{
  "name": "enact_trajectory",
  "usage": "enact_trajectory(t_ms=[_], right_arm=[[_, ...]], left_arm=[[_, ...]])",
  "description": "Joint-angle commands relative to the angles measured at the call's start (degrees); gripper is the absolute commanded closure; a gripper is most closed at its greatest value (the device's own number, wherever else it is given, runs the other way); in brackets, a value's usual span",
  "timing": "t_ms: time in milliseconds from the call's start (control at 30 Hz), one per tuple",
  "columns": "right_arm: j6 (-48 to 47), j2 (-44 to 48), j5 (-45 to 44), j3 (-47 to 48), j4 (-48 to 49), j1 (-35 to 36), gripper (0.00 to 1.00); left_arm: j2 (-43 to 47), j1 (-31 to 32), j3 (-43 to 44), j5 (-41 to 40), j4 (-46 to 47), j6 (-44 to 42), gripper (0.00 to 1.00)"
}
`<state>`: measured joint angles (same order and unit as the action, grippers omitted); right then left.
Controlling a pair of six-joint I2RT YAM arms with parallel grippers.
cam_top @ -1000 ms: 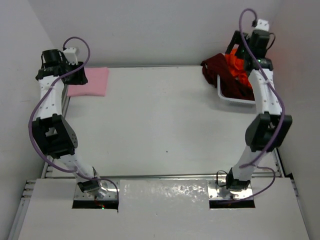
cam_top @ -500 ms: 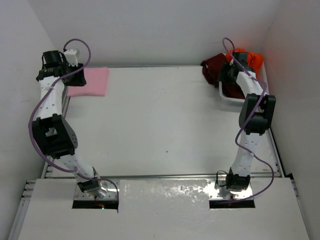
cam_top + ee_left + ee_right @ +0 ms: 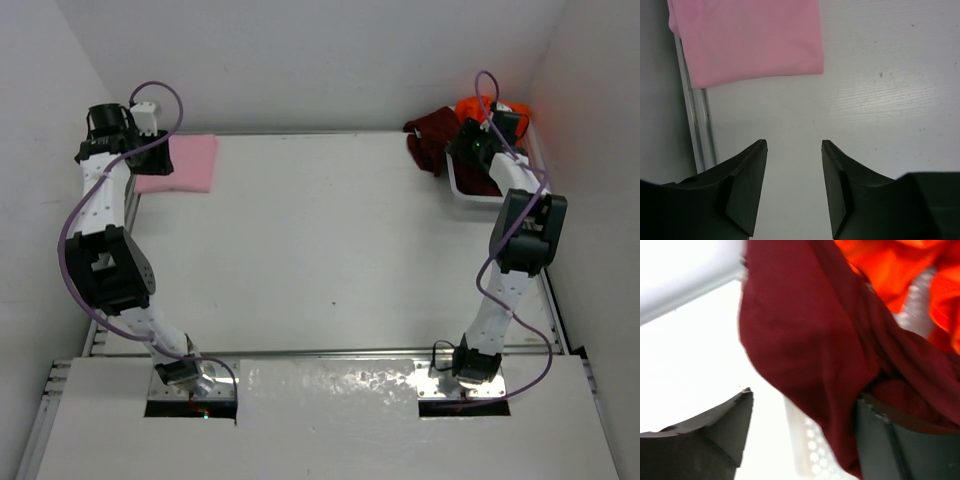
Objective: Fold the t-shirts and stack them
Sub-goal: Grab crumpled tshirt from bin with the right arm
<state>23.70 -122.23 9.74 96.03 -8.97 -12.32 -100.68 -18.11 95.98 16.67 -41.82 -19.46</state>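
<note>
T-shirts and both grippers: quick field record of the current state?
pink t-shirt: folded flat, far-left corner of the table
maroon t-shirt: crumpled, draped over the rim of the basket
orange t-shirt: crumpled in the basket, beyond the maroon t-shirt
left gripper: open, empty, over bare table beside the pink t-shirt
right gripper: open, maroon cloth between the jaws; contact unclear
stack: not started, one shirt folded

Pink t-shirt (image 3: 745, 40): smooth, matt cloth. Maroon t-shirt (image 3: 810, 355) looks soft, matt and creased, and the orange t-shirt (image 3: 890, 265) is brighter cloth, also matt. Basket (image 3: 800, 440) shows white perforated plastic. Table (image 3: 880, 110) is matt white and finely grained. Left gripper (image 3: 794, 143) is dull black plastic. Rail (image 3: 697, 125) looks like metal.
</note>
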Motion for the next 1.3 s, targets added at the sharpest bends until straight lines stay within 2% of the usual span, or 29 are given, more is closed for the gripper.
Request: enact_trajectory(t_ms=[0,100,233,367,500,600,733,833,867,967,1033,1267], right_arm=[[3.54,4.98,4.33,-0.48,8.34,0.45,0.23],[8.45,6.57,0.47,-2.42,11.87,-0.16,0.23],[11.36,2.01,-4.63,3.36,4.42,-0.51,0.34],[11.36,-0.81,-6.57,5.14,1.42,-0.52,0.4],[10.49,-1.86,-8.07,4.08,-0.69,-0.52,0.39],[9.35,-2.92,-8.33,4.52,-2.97,-0.52,0.28],[8.55,-3.36,-9.47,3.81,-2.89,-0.51,0.28],[9.51,-4.76,-8.86,4.69,-2.8,-0.6,0.51],[10.48,-5.29,-8.16,4.69,-2.2,-0.6,0.65],[12.24,-4.6,-7.19,2.77,-0.09,-0.69,0.87],[13.47,-3.8,-6.84,1.45,2.46,-0.69,0.98],[13.83,0.41,-6.66,-1.54,6.41,-0.69,1.0]], left_arm=[[-0.39,-0.35,1.84,0.91,1.22,-0.22,0.54],[-0.74,-0.35,1.84,0.65,1.13,-0.22,0.54],[-0.74,-0.26,2.1,0.3,1.04,-0.14,0.54],[-0.48,-0.35,2.19,-0.23,0.87,-0.31,0.54],[-0.65,-0.35,2.28,-0.84,0.69,-0.75,0.54],[-0.92,-0.35,2.45,-0.76,0.6,-0.66,0.54],[-1.01,-0.35,2.63,-0.49,0.6,-0.31,0.54],[-1.01,-0.35,2.72,-0.49,0.43,-0.22,0.54],[-0.92,-0.35,2.72,-0.58,0.34,-0.22,0.54],[-0.74,-0.35,2.63,-0.76,0.25,-0.4,0.54],[-0.57,-0.35,2.45,-0.93,0.16,-0.66,0.54],[-0.92,-0.35,2.45,-0.76,0.34,-0.75,0.54]])
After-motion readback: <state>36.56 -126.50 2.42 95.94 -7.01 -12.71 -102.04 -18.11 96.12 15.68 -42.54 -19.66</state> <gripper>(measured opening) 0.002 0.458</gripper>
